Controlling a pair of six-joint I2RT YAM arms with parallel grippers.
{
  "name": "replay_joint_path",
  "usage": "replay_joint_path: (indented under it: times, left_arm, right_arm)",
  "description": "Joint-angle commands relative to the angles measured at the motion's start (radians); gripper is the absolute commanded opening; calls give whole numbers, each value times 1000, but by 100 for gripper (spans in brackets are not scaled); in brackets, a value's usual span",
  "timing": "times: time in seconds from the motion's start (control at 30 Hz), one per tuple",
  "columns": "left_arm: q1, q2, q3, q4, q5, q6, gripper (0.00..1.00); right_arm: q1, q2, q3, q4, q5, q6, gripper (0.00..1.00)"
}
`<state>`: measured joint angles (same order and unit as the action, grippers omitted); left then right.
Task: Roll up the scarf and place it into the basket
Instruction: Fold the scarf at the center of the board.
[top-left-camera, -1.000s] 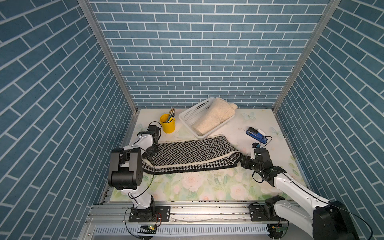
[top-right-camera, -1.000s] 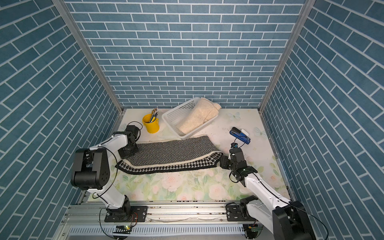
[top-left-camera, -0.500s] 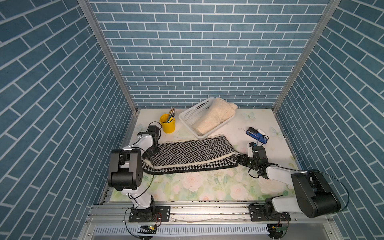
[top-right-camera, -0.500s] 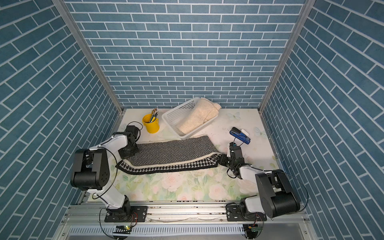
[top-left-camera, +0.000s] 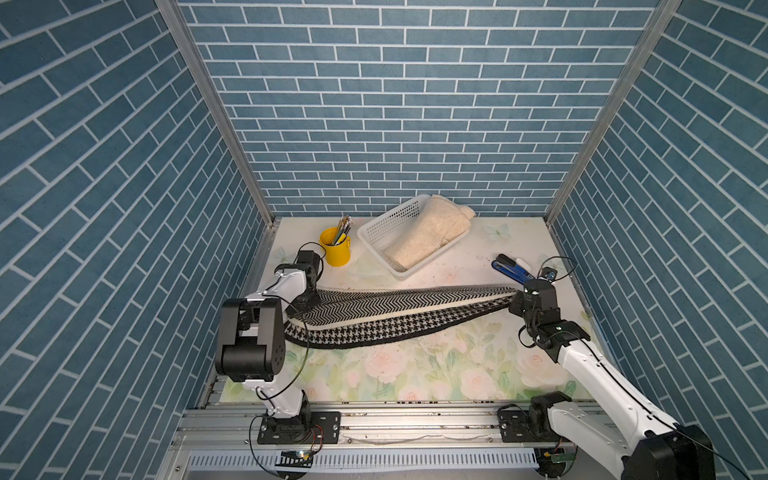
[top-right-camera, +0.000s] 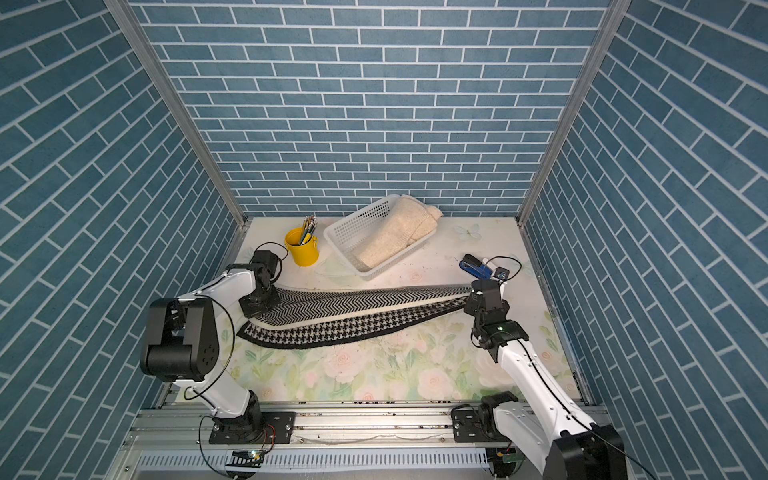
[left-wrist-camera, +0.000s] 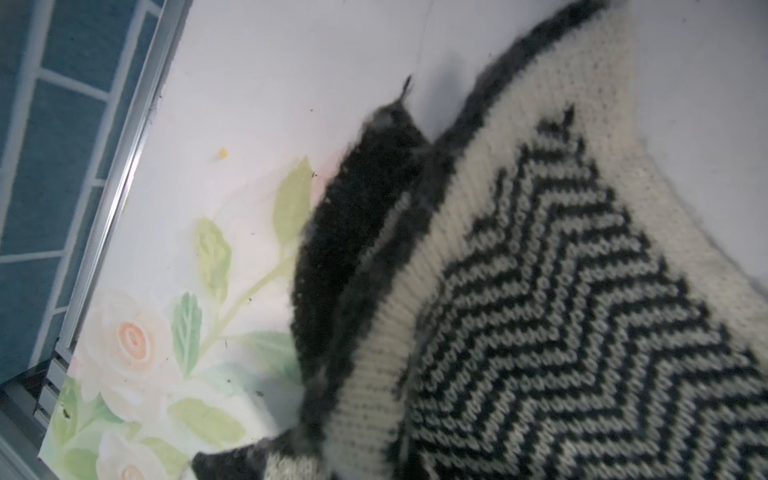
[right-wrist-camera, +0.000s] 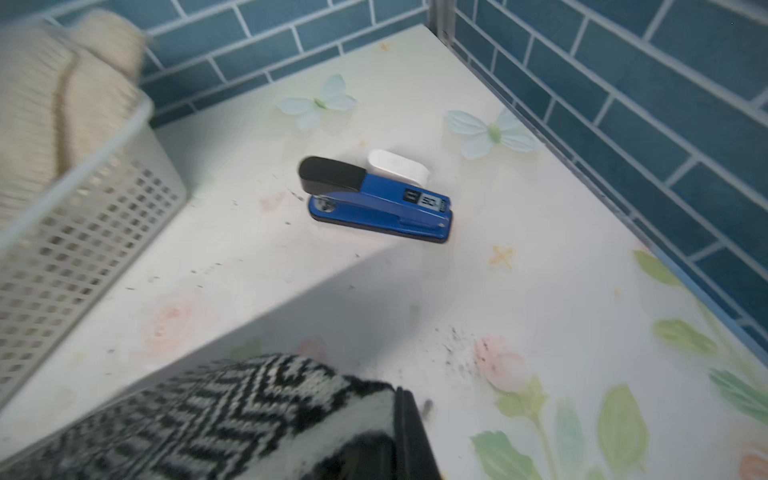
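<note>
The black-and-white knitted scarf (top-left-camera: 395, 309) (top-right-camera: 353, 311) lies stretched across the flowered table, folded lengthwise, herringbone layer over houndstooth layer. My left gripper (top-left-camera: 309, 301) (top-right-camera: 259, 305) is shut on its left end; the right half of the left wrist view is filled by the scarf (left-wrist-camera: 540, 311), which hides the fingers. My right gripper (top-left-camera: 517, 305) (top-right-camera: 471, 303) is shut on the narrowed right end, and the right wrist view shows the scarf (right-wrist-camera: 228, 415) pressed against one black finger (right-wrist-camera: 409, 436). The white perforated basket (top-left-camera: 386, 228) (top-right-camera: 353, 230) (right-wrist-camera: 62, 249) stands behind the scarf at the back.
A rolled beige knit (top-left-camera: 428, 237) fills the right part of the basket. A yellow bucket (top-left-camera: 336, 251) with pencils stands left of the basket, close behind my left wrist. A blue stapler (top-left-camera: 511, 270) (right-wrist-camera: 374, 201) with a small white case lies just behind my right gripper.
My right gripper has shut on the scarf's right end and drawn it to the right, pulling the scarf long and taut. The left gripper has stayed in place.
</note>
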<state>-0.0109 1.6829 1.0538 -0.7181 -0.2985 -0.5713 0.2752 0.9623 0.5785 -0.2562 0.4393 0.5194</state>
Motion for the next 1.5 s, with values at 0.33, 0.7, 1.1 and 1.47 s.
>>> replay_joint_path:
  times: [0.33,0.7,1.1,1.47]
  left_arm:
    - [5,-27,-20,3,-30,-1,0]
    - [5,-13,-18,2,-37,-2,0]
    - [3,-23,-16,9,-12,4,0]
    - [2,-41,-18,23,16,9,0]
  right_arm:
    - [1,-80,157,-254,5,-4,59]
    - [-1,-136,330,-281,48,-45,57]
    - [184,-61,201,-487,-207,104,88]
    - [326,-159,72,-375,-325,227,98]
